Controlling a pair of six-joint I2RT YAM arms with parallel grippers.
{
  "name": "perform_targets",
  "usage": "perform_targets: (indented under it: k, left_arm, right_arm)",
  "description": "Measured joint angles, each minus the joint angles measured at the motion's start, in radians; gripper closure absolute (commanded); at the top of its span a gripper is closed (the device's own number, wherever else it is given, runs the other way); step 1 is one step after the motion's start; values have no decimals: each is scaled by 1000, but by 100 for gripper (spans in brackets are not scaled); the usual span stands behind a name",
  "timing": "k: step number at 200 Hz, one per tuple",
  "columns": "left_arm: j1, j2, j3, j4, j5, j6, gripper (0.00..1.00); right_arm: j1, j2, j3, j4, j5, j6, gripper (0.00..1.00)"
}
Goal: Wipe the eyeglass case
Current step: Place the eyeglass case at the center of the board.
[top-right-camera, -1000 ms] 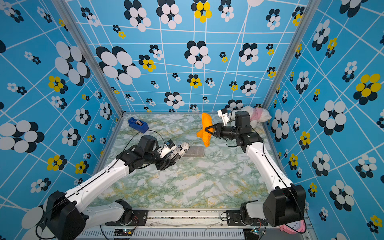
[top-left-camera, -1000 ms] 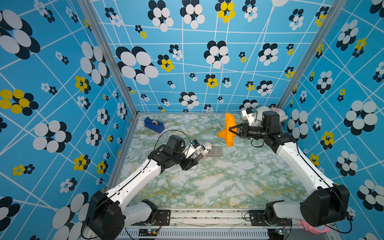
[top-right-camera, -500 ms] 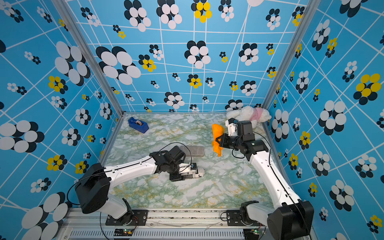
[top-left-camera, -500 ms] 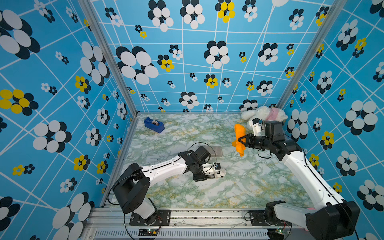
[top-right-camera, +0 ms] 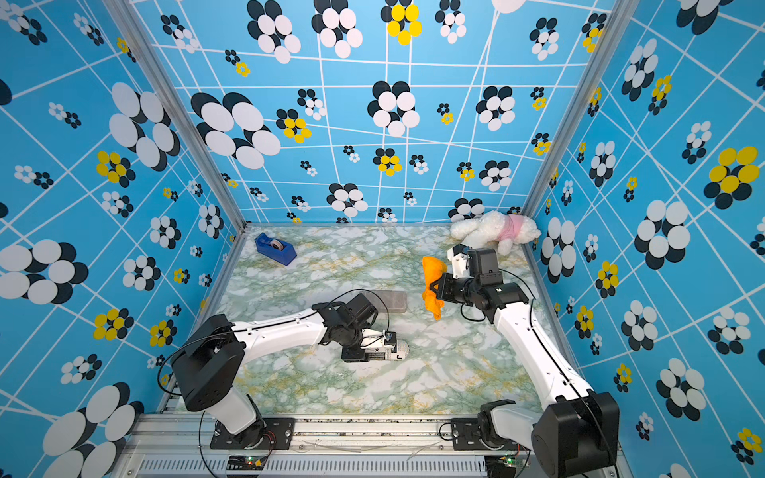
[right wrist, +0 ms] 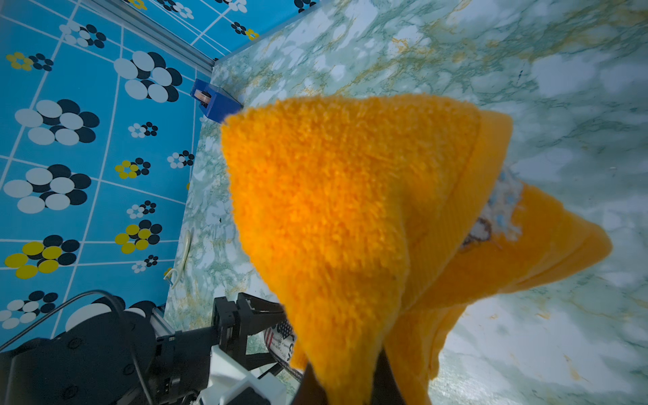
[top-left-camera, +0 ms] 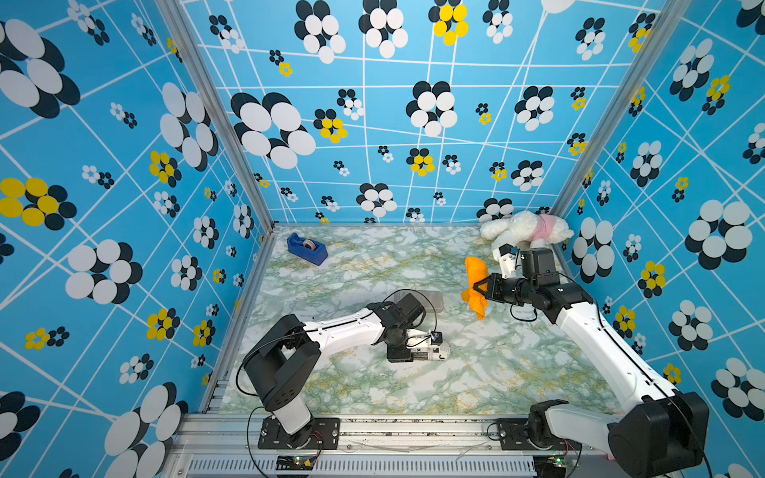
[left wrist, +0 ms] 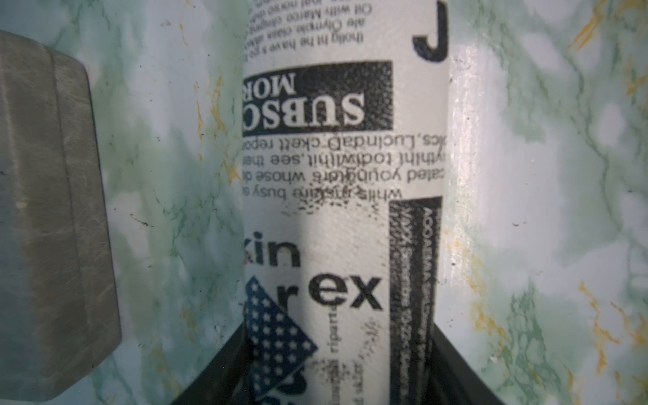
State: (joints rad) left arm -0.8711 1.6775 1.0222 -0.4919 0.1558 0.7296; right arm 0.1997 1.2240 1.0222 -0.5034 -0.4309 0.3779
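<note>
Case [top-left-camera: 432, 354], the newsprint-covered one, lies low on the table [top-left-camera: 372, 265] in front of the middle, in both top views [top-right-camera: 391, 354]. Whether it rests on the marble or sits just above it cannot be told. Its long axis runs across the table. One end is pinched in the left gripper [top-left-camera: 412, 355] and the free end points toward the right arm's side. The left wrist view shows the jaws held wide on either side of that near end, with most of the case's [left wrist: 343, 175] length bare beyond them.

The right gripper [top-left-camera: 476, 287] is clamped on an orange cloth [top-left-camera: 474, 269], which hangs in folds above the table. From the cloth, the case lies toward the front edge and a little toward the left arm, with a clear gap between them. The right arm does the wiping and, as I judge it, must come forward and down so the cloth sweeps along the case's length.

A grey block [top-left-camera: 426, 299] sits just behind the case, partly under the left wrist. It lies close beside the cloth's likely path, so the cloth could brush it. A tape dispenser [top-left-camera: 307, 248] and a plush [top-left-camera: 521, 229] lie in the back corners, well clear.
</note>
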Motion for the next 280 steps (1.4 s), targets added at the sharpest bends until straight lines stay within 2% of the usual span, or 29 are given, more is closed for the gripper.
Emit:
perform_targets:
  k: [13, 27, 45, 93, 121, 186, 194, 199, 209, 215, 251, 280]
  left_arm:
    - [0, 2, 0, 5, 0, 0, 85]
    - [0, 2, -4, 18, 0, 0, 77]
    - [0, 2, -17, 29, 0, 0, 72]
    - [0, 24, -20, 29, -1, 0, 70]
    - [0, 32, -20, 28, -12, -3, 45]
    - [0, 32, -20, 25, -19, -7, 28]
    - [0, 32, -20, 25, -19, -7, 24]
    - [0, 32, -20, 26, -21, -8, 16]
    - [0, 32, -20, 28, -26, -13, 14]
    - [0, 32, -21, 29, -28, -11, 5]
    - [4, 7, -21, 24, -39, -12, 4]
    - [55, -126, -21, 6, -15, -23, 4]
  right_arm:
    - [0, 6, -1, 5, 0, 0, 100]
    - [0, 15, -3, 14, 0, 0, 100]
    - [0, 19, -14, 22, 0, 0, 100]
    - [0, 45, -19, 31, 0, -1, 100]
    - [0, 45, -23, 39, 0, -5, 100]
    - [0, 45, -32, 38, 0, -20, 100]
    - [0, 45, -32, 38, 0, -24, 100]
    - [0, 45, -32, 37, 0, -27, 100]
    - [0, 45, -32, 35, 0, -28, 100]
    - [0, 45, -32, 34, 0, -31, 100]
    - [0, 34, -32, 20, 0, -38, 100]
    - [0, 23, 1, -42, 0, -53, 100]
